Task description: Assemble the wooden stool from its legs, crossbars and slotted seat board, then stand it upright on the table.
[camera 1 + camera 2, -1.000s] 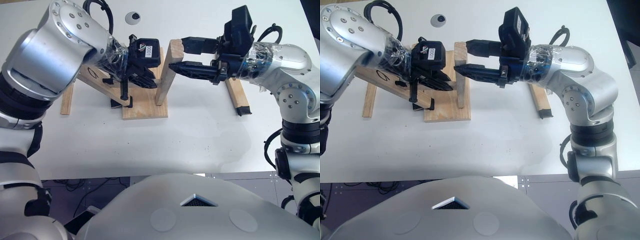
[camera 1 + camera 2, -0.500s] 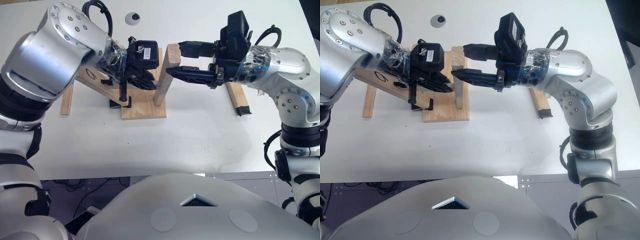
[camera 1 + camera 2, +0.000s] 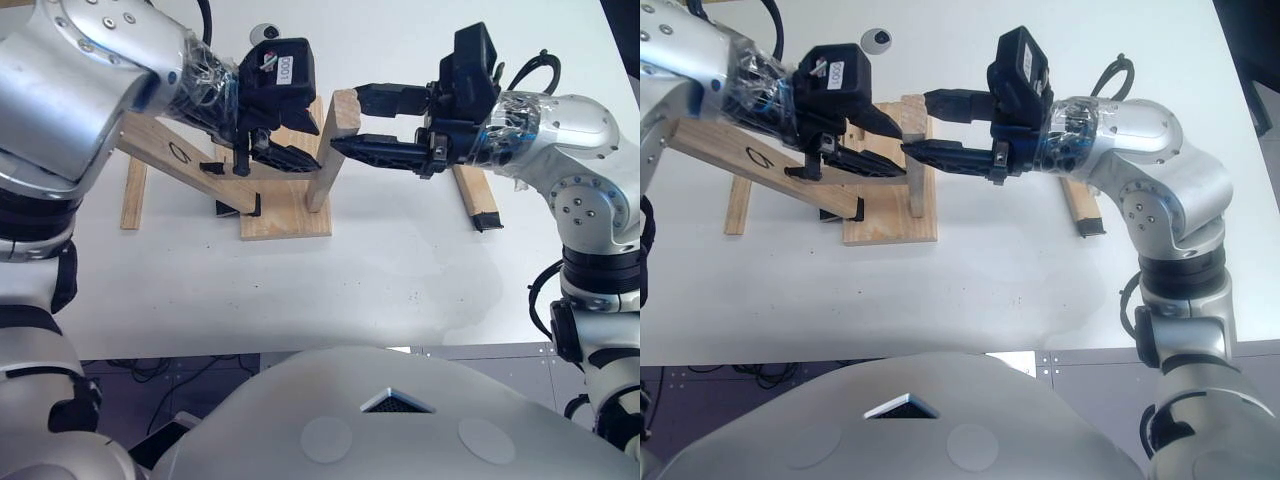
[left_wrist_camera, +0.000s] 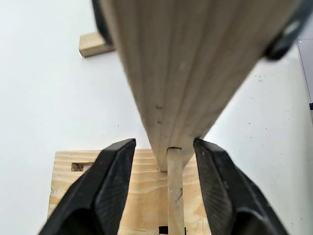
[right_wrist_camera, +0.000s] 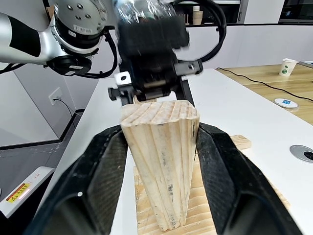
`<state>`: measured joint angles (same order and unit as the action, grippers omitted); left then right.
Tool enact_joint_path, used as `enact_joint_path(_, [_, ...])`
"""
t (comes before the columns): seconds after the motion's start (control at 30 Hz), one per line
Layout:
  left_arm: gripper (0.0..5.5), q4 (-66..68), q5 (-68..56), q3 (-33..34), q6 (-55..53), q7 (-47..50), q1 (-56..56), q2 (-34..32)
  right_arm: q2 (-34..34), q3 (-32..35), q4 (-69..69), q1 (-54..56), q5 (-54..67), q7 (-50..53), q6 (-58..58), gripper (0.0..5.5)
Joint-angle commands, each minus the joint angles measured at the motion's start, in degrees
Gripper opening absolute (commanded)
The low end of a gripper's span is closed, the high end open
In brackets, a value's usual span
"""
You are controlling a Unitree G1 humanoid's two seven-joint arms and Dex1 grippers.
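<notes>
A wooden leg (image 3: 328, 160) stands leaning on the slotted seat board (image 3: 290, 215), which lies flat on the white table. My right gripper (image 3: 348, 120) is shut on the leg's top end, and its fingers (image 5: 110, 166) press both sides of the wood. My left gripper (image 3: 318, 148) is open beside the same leg from the other side. Its fingers (image 4: 115, 186) flank a thin peg with gaps either side. The peg (image 4: 174, 196) runs from the leg's side over the board. A second leg (image 3: 175, 158), marked with a number, slants beneath my left arm, its black foot by the board.
One more leg (image 3: 472, 195) with a black foot lies on the table under my right forearm. A shorter wooden piece (image 3: 132, 195) lies at the far left. A round cable port (image 3: 266, 33) sits at the back. The table's front half is bare.
My left arm has risen and its gripper now sits higher beside the upright leg, uncovering more of the slanted leg. My right gripper shifted slightly left with the leg's top, then stayed put.
</notes>
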<state>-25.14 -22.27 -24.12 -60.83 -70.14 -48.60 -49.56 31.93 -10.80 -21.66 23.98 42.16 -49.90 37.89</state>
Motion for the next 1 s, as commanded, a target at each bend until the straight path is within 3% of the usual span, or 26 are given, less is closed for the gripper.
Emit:
enact_joint_path(0.03, [2.81,-1.89,-2.59,5.60,-0.36,-0.08,-1.86,-2.53,-0.01,-2.01,0.46,-1.25,-1.21,-0.73,2.11,2.13])
enact_joint_path(0.3, [4.07,-0.96,-6.87,16.03,-1.72,4.04,-2.89,-3.40,-0.17,-2.30,0.68,-1.27,-1.40,-0.62,2.11,2.13])
enact_joint_path(0.47, [4.12,7.45,-6.27,29.66,3.00,14.53,-4.89,-0.27,-0.37,-2.12,-0.35,-2.26,-1.14,0.42,2.35,2.12])
enact_joint_path(0.6, [4.12,14.71,-9.26,44.56,14.00,10.63,6.82,-1.70,-0.16,-1.51,-1.24,-3.11,-0.71,0.94,2.47,2.12])
enact_joint_path(0.73, [4.12,22.34,-4.15,51.10,25.68,2.91,26.59,-6.88,0.49,-0.61,-1.79,-3.79,-0.38,0.97,2.51,2.12])
enact_joint_path(0.87, [4.12,31.29,2.94,50.45,42.83,-4.77,44.12,-8.43,0.77,0.19,-1.07,-3.44,-0.77,0.77,2.32,2.12])
enact_joint_path(1.0, [4.12,30.67,3.44,46.63,54.06,-10.06,55.33,-3.95,1.01,0.21,-0.54,-3.01,-1.19,-0.07,2.19,2.12])
